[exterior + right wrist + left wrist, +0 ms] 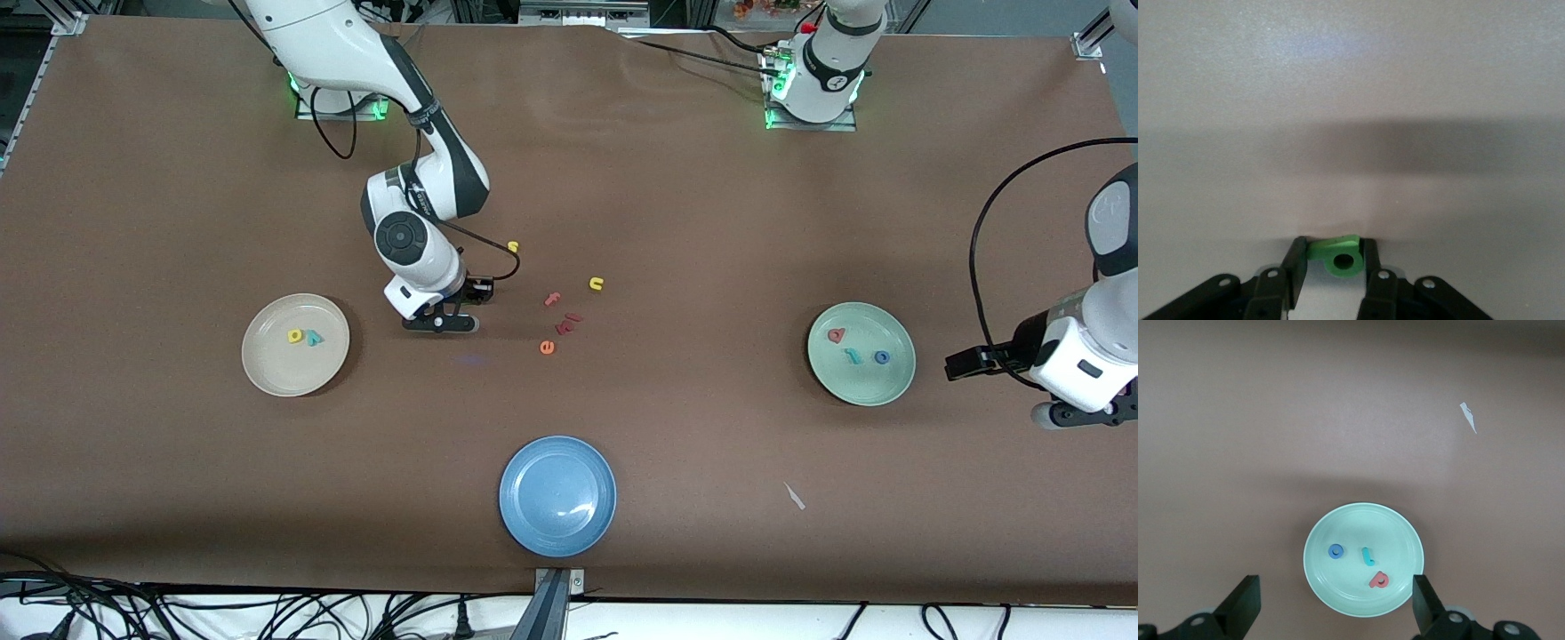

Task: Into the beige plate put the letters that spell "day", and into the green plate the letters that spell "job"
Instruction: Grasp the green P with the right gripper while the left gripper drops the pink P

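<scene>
Currently the right claw (1331, 263) pinches the green letter (1337, 257) on bare surface (133, 178) between the beige plate (267, 373) and loose letters (560, 324); the left claw (1335, 613) hangs wide beside the green plate (898, 373).

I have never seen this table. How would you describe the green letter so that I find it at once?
Start at the beige plate toward the right arm's end of the table. Beside it, toward the table's middle, the right end effector is low at the table. The green letter sits between its fingers: a loop with a stem, the only green letter here.
</scene>
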Robot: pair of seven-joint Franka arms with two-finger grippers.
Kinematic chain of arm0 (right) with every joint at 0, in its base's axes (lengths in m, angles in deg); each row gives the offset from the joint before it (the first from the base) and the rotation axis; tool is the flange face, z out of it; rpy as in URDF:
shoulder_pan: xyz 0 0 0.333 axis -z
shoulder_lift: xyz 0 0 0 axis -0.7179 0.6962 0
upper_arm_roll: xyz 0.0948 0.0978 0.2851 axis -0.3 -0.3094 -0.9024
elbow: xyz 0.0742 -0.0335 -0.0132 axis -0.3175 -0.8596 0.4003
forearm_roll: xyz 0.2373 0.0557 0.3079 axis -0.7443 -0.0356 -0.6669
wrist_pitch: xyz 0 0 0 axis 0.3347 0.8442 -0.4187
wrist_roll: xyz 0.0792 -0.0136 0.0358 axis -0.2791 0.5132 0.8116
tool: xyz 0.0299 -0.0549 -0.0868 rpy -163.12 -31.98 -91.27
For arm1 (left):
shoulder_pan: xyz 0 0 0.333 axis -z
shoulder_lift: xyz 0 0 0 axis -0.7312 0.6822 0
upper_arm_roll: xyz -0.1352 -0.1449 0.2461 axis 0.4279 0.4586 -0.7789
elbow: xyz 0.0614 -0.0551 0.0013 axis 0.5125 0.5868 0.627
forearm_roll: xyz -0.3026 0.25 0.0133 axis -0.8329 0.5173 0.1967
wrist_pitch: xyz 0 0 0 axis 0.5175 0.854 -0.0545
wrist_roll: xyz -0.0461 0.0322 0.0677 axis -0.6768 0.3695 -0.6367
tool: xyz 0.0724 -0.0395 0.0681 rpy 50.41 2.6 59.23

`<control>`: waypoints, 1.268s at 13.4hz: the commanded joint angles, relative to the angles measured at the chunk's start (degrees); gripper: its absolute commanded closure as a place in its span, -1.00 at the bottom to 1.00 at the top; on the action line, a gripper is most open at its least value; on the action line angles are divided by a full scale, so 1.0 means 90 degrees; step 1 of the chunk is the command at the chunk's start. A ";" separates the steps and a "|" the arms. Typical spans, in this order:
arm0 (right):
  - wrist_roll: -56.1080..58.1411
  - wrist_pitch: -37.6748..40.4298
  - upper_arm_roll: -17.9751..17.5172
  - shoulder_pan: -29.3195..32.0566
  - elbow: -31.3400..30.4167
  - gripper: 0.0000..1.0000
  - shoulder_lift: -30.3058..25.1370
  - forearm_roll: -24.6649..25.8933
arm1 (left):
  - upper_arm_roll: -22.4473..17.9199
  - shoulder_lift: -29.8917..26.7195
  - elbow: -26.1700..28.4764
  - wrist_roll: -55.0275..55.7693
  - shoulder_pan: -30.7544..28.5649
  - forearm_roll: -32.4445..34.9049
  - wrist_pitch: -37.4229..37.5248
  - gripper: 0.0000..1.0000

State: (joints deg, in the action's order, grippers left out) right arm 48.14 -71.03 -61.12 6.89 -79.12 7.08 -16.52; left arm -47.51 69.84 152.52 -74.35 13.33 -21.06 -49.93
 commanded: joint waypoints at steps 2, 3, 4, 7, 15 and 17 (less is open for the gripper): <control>-0.0059 -0.0178 0.0018 -0.0112 -0.0052 0.46 0.0077 -0.0062 | -0.0046 0.0052 -0.0383 -0.0354 0.0087 0.0449 0.0167 -0.99; -0.0050 -0.0178 0.0018 -0.0112 -0.0052 0.50 0.0077 -0.0062 | -0.0046 0.0062 -0.0402 -0.0354 0.0106 0.0479 0.0167 -0.99; -0.0050 -0.0178 0.0018 -0.0112 -0.0052 0.53 0.0077 -0.0062 | -0.0046 0.0081 -0.0509 -0.0354 0.0126 0.0489 0.0206 -0.99; 0.0009 -0.0091 0.0047 -0.0092 0.0045 0.81 0.0029 -0.0052 | -0.0075 0.0150 -0.0763 -0.0335 0.0272 0.0489 0.0421 -0.99; 0.1851 0.1363 0.1403 -0.0073 0.0134 0.83 -0.0615 -0.0003 | -0.1741 0.0189 -0.1221 -0.0988 0.1471 -0.0650 0.0411 -1.00; 0.2593 0.1521 0.1862 -0.0073 0.0134 0.83 -0.0674 -0.0003 | -0.2737 0.0005 -0.1242 -0.1202 0.2144 -0.1160 0.0411 -1.00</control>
State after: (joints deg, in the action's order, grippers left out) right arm 65.80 -59.25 -47.63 6.70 -77.37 2.37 -16.49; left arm -64.78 70.80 143.87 -82.01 27.19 -27.51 -47.76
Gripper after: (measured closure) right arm 0.621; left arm 0.000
